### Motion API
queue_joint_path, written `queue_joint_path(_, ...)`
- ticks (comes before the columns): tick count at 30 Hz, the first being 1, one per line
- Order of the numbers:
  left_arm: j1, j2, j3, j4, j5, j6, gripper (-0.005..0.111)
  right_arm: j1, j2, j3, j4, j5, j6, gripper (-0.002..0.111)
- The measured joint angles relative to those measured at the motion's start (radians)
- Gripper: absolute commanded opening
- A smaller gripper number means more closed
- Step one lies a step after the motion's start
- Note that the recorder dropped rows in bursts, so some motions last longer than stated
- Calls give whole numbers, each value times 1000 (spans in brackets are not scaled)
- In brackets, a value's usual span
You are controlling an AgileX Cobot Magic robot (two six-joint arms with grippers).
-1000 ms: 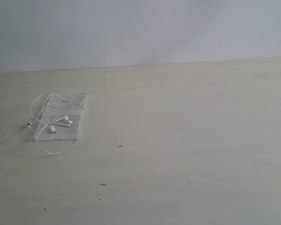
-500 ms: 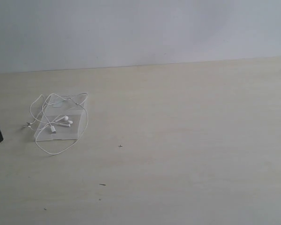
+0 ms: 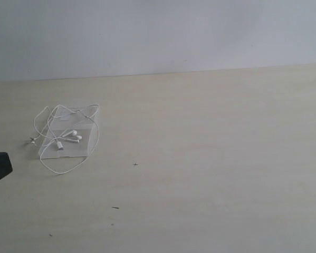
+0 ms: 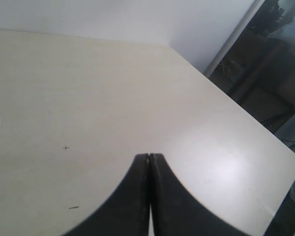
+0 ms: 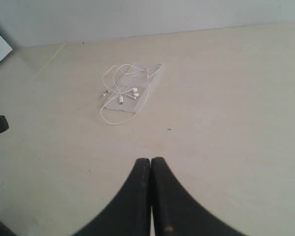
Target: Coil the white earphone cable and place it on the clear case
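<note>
The white earphone cable [image 3: 72, 135] lies in loose loops over the clear case [image 3: 77, 151], toward the worktop's [image 3: 210, 158] left edge; probably feather-light, limp and springy, best pinched where strands bunch together. Left gripper [image 4: 149, 157] and right gripper [image 5: 150, 160] are both clenched on nothing

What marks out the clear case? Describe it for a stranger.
Look at the left side of the pale table. The clear case lies flat there, under the loosely looped white earphone cable. It is a transparent rectangle; the cable is thin white wire.
</note>
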Motion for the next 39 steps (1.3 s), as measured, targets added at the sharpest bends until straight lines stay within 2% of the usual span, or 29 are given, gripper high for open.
queue_joint_path(14, 0, -30, 0, 2, -2, 0, 0, 0, 0, 0, 10, 0, -7, 0)
queue_joint_path(22, -41, -270, 2, 84, 20, 43, 0, 0, 0, 0, 10, 0, -7, 0)
queue_joint_path(26, -73, -413, 2, 96, 170, 74, 0, 0, 0, 0, 10, 0, -7, 0)
queue_joint_path(30, -78, -502, 2, 98, 337, 78, 0, 0, 0, 0, 10, 0, -7, 0)
queue_joint_path(39, -78, -523, 2, 97, 588, 82, 0, 0, 0, 0, 10, 0, -7, 0)
